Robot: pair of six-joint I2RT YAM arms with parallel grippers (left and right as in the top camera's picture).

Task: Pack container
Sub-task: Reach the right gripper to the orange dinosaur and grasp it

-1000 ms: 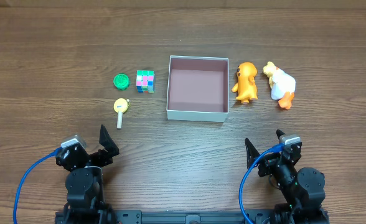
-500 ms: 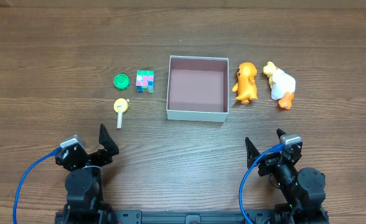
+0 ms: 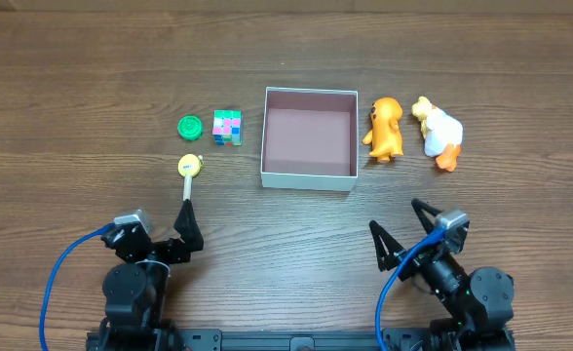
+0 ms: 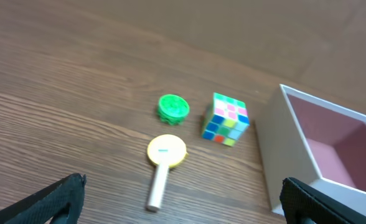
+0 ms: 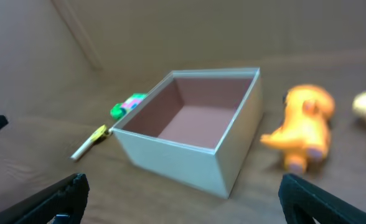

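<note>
The container, a square shallow white box with a pinkish-mauve bottom, stands at the table's middle; it shows in the left wrist view and the right wrist view. Left of it lie a green disc, a coloured cube and a yellow lollipop-shaped toy. Right of it lie an orange animal toy and a white-and-yellow duck toy. My left gripper is open and empty, near the table's front, just below the yellow toy's stick. My right gripper is open and empty at the front right.
Blue cables loop beside both arm bases at the front edge. The wood table runs bare behind the row of toys.
Both arms have turned. The left gripper has shifted right toward the yellow toy's stick. The right gripper has stayed open. The toys and container have not moved.
</note>
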